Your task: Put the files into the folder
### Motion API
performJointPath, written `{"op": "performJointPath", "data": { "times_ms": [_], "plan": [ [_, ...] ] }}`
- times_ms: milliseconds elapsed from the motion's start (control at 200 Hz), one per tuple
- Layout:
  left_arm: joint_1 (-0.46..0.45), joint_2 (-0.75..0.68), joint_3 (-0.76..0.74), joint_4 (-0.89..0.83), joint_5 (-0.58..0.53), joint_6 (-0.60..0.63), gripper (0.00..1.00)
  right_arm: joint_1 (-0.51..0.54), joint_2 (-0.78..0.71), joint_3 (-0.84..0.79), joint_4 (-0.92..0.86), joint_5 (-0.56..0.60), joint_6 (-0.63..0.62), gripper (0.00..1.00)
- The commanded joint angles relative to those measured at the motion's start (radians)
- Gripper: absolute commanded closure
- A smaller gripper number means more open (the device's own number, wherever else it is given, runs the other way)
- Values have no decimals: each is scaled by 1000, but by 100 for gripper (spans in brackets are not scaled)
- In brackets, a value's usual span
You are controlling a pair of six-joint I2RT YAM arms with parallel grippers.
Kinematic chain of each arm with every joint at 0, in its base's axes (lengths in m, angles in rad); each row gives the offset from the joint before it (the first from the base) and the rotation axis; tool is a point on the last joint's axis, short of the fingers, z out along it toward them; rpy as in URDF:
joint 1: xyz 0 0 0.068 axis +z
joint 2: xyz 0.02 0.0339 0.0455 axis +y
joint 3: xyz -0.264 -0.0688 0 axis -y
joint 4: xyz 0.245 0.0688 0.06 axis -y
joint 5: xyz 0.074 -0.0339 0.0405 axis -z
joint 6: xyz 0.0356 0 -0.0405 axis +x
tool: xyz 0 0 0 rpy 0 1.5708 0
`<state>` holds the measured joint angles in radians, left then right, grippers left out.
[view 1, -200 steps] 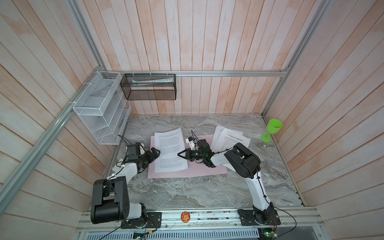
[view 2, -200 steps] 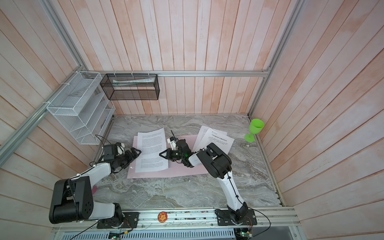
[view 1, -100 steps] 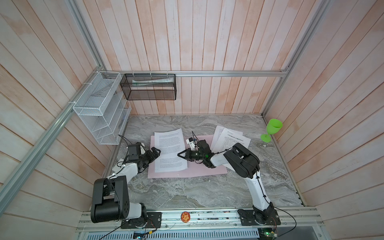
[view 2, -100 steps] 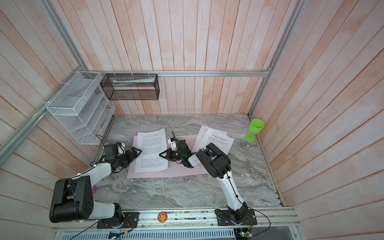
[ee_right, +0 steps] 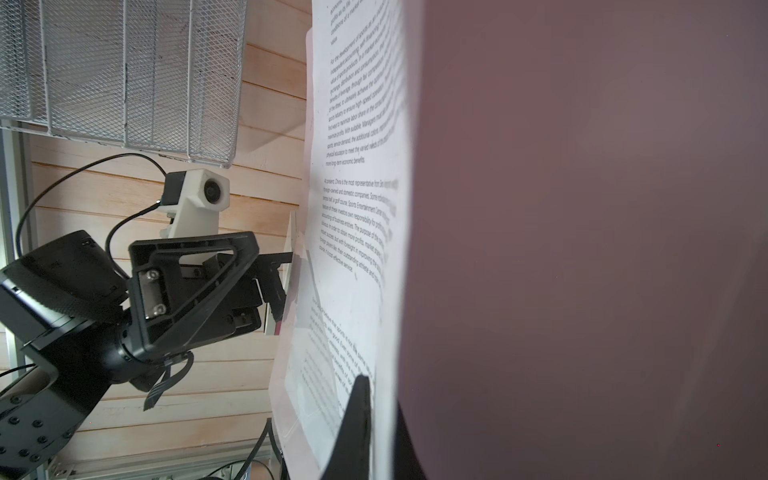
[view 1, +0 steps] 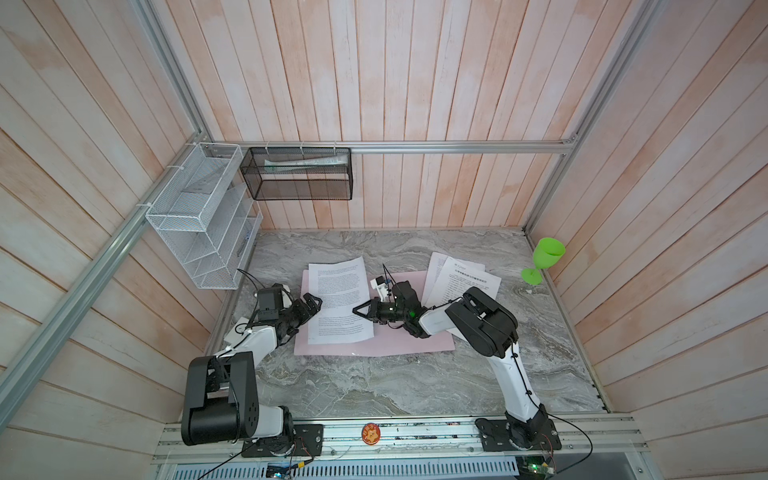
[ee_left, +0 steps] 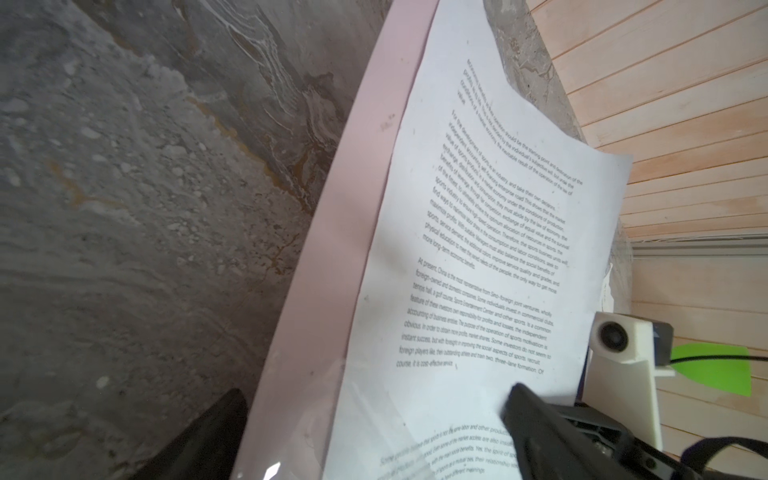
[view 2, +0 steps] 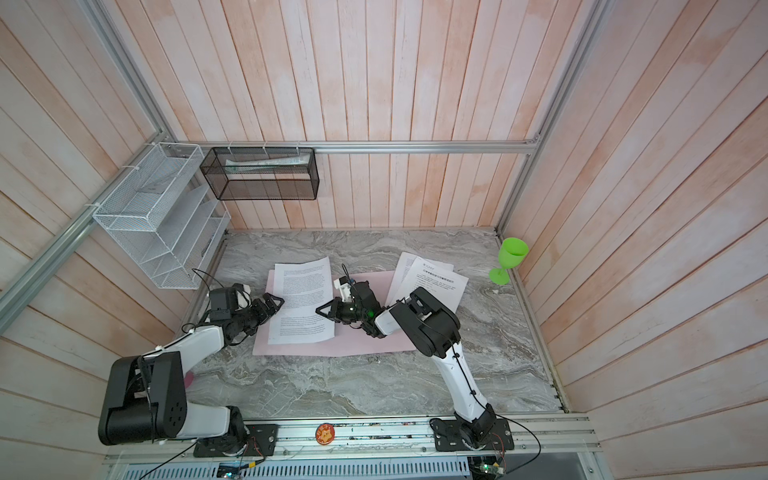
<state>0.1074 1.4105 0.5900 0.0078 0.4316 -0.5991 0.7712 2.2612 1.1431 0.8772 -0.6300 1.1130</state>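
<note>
The pale pink folder [view 1: 415,345] [view 2: 374,345] lies open and flat on the marble table. One printed sheet of the files [view 1: 338,299] [view 2: 301,297] rests on its left half. More files [view 1: 461,282] [view 2: 428,278] are stacked to the right, overlapping the folder's far right corner. My right gripper [view 1: 355,309] [ee_right: 380,399] is shut on the right edge of the sheet [ee_right: 357,166], low over the folder [ee_right: 582,208]. At the folder's left side my left gripper [view 1: 311,303] [ee_left: 374,390] is open. One finger is over the sheet [ee_left: 478,249], the other beside the folder's edge [ee_left: 332,270].
A green plastic goblet [view 1: 544,259] stands at the table's far right edge. On the left wall hangs a white wire mesh rack [view 1: 199,232]. A black mesh basket [view 1: 297,178] is fixed to the back wall. Both arm bases sit on the front rail.
</note>
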Motion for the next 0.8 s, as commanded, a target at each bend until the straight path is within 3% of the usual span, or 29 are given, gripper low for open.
{"op": "performJointPath", "data": {
  "times_ms": [0,145,360,495,595,795],
  "plan": [
    [-15,6,-17,29,4,-23,1,35,16,3,-1,-34,31,100],
    [-21,-4,-33,47,-8,-42,2,44,9,4,-34,-24,37,100],
    [-25,-33,-46,38,-20,-41,1,49,-76,92,-436,106,-182,100],
    [-25,-48,-47,28,-25,-38,1,56,-126,129,-620,170,-284,71],
    [-26,-51,-49,28,-31,-39,1,57,-151,126,-678,184,-305,59],
    [-25,-50,-50,34,-32,-36,1,55,-239,125,-827,266,-380,55]
  ]
}}
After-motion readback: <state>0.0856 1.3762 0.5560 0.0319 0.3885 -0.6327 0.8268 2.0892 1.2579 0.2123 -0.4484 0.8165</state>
